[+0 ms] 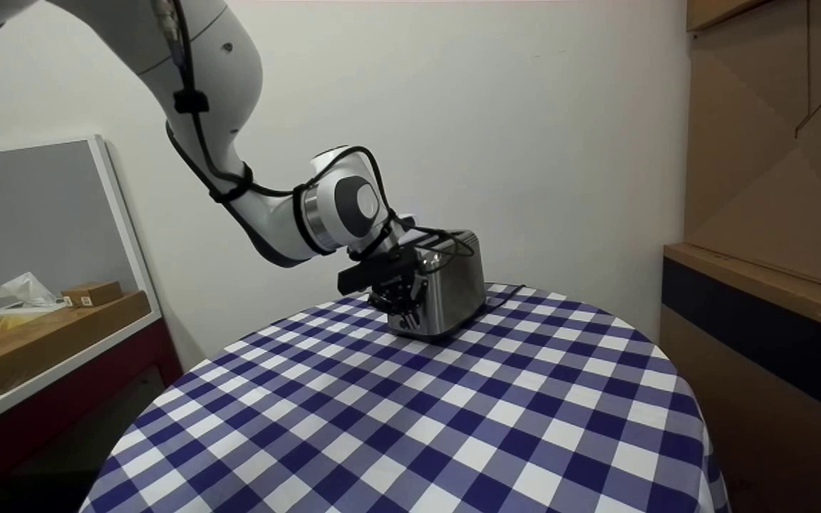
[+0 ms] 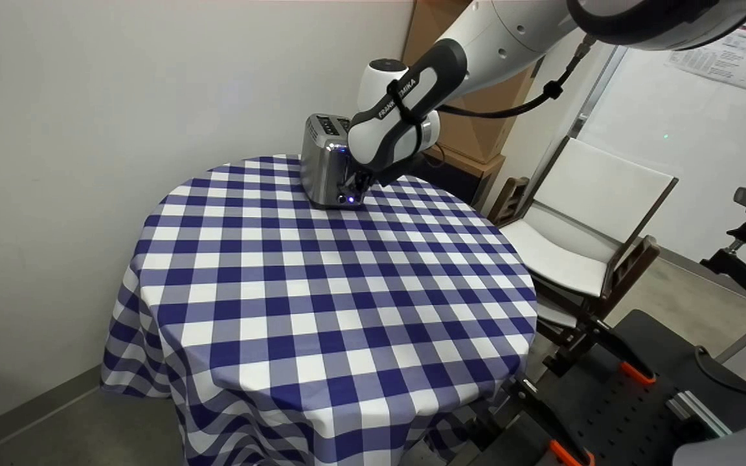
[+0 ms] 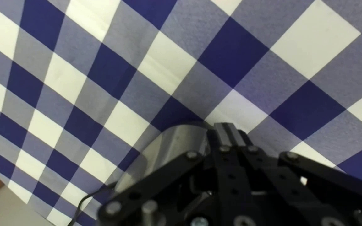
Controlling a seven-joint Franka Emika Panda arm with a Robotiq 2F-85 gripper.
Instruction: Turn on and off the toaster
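Note:
The shiny silver toaster (image 1: 459, 288) stands upright near the table's edge by the wall. It also shows in an exterior view (image 2: 320, 162), with dark slots on top and small blue lights glowing on its control end. My gripper (image 1: 411, 320) is low at that end, close against it; contact cannot be told. In the wrist view, the gripper's fingertips (image 3: 230, 131) are pressed together with nothing between them, beside the toaster's rounded metal corner (image 3: 174, 141). The gripper and arm hide most of the control end, and the lever cannot be made out.
A round table with a blue and white checked cloth (image 2: 308, 285) carries the toaster. A dark power cord (image 1: 507, 296) trails behind the toaster. A white wall (image 1: 524, 128) stands close behind. A white chair (image 2: 567, 239) is beside the table.

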